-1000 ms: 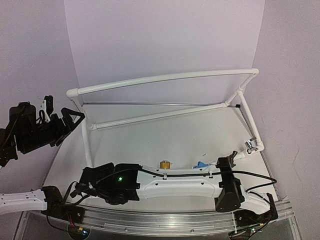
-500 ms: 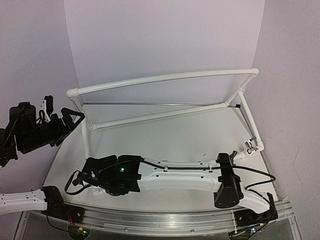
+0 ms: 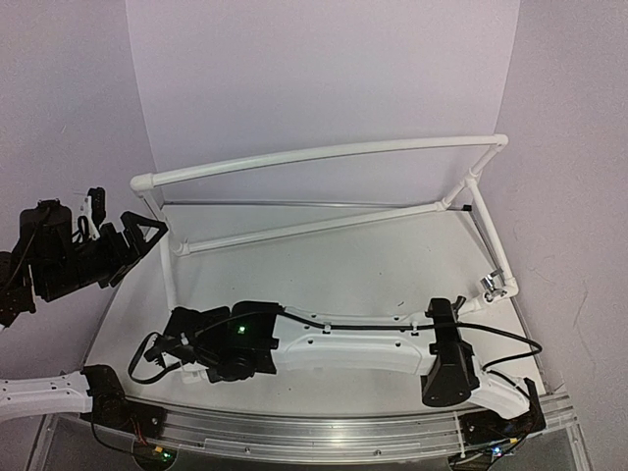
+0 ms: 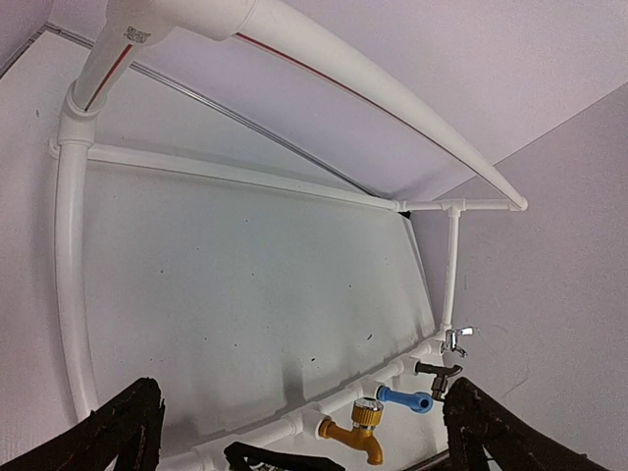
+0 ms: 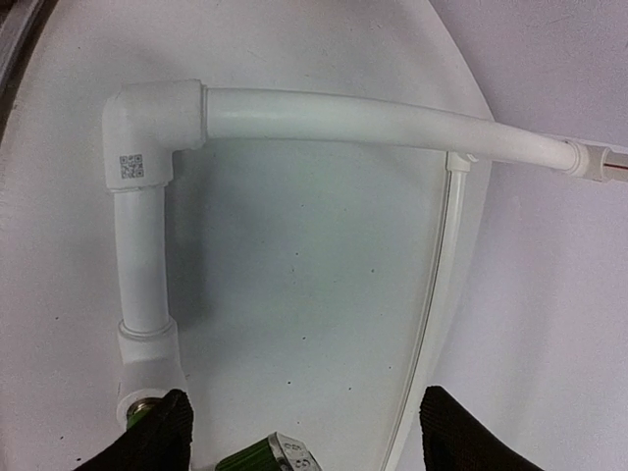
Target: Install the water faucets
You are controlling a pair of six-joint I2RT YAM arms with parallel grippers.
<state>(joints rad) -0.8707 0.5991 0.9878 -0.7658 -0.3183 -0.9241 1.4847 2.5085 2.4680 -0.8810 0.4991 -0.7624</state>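
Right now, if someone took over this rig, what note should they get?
Left claw: open, empty, beside the pipe frame's left corner.
Right claw: open, straddling the green faucet, next to the end fitting.
Done: golden-orange faucet, blue faucet, dark grey faucet and silver faucet stand on the front pipe.
To do: the green one; cannot tell whether it is threaded in, so check it.

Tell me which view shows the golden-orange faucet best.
Left wrist: the golden-orange faucet shows whole, on the pipe frame beside the blue faucet. Top view: hidden under the right arm. Right wrist: only the green faucet shows.
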